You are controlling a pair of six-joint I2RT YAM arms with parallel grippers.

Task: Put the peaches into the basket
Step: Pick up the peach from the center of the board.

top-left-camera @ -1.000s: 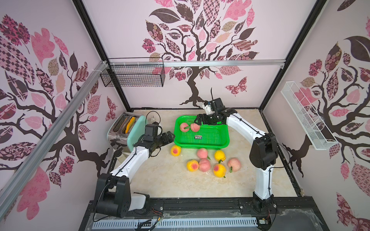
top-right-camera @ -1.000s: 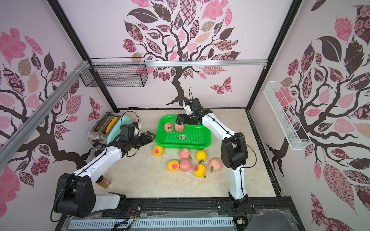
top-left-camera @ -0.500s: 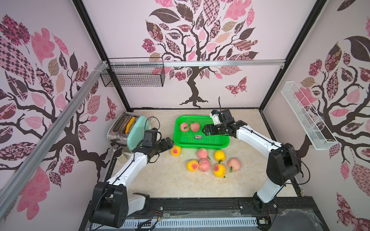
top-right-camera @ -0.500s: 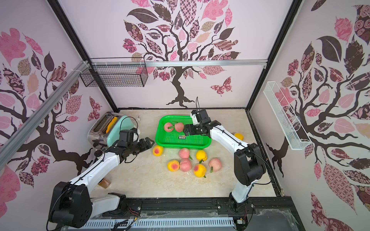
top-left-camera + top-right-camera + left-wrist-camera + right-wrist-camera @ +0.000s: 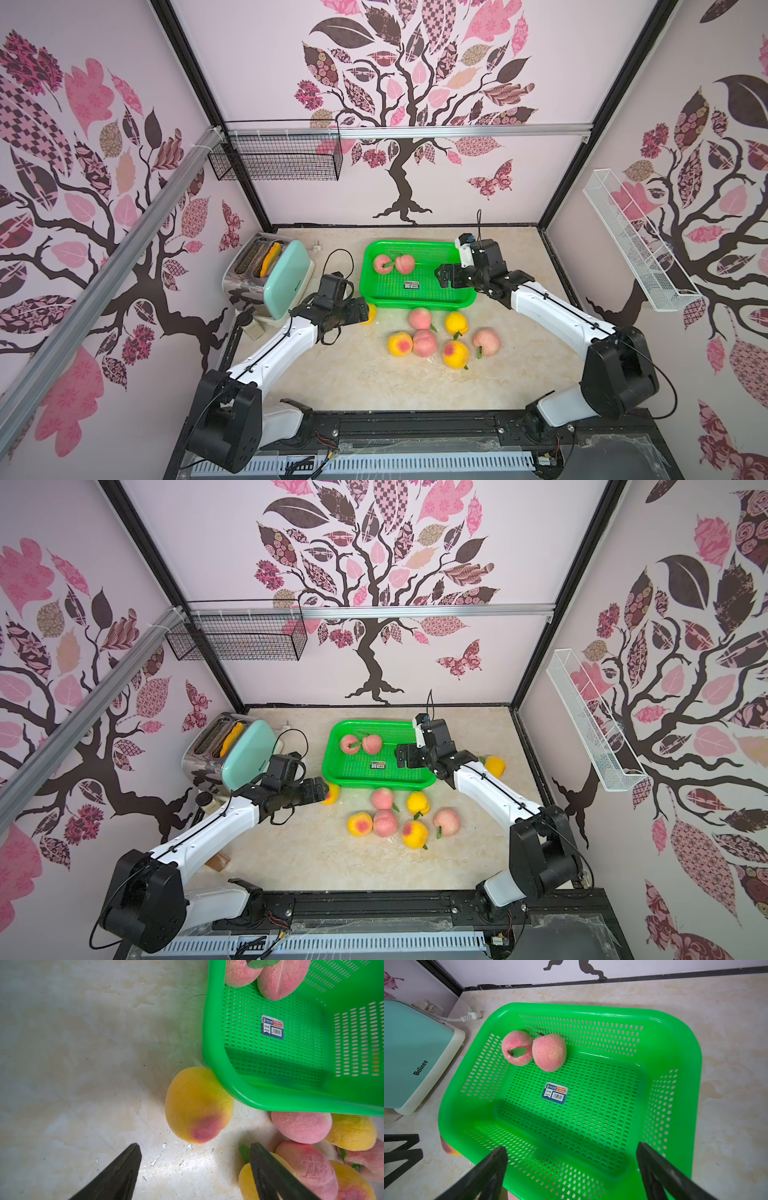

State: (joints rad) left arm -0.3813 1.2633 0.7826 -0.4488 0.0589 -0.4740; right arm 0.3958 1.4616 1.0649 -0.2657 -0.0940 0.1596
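Observation:
The green basket (image 5: pixel 415 300) stands at mid-table and holds two pink peaches (image 5: pixel 382 264) (image 5: pixel 405 263), side by side at its back left. A yellow peach (image 5: pixel 198 1105) with a red blush lies against the basket's front left corner. My left gripper (image 5: pixel 195 1145) is open just short of that peach, with nothing between its fingers. Several more peaches (image 5: pixel 424 343) lie clustered on the table in front of the basket. Another yellow peach (image 5: pixel 495 766) sits to the basket's right. My right gripper (image 5: pixel 572 1146) hangs open and empty over the basket's right front part.
A mint toaster (image 5: pixel 286 276) with an orange slice in its slot stands left of the basket, its plug (image 5: pixel 318 248) and cable lying behind. A black wire basket (image 5: pixel 276 156) and a white wire basket (image 5: pixel 636 245) hang on the walls.
My right gripper has drawn back from the two peaches at the basket's rear to its right front part. The left gripper has come lower and toward the table's front edge, up to the yellow peach.

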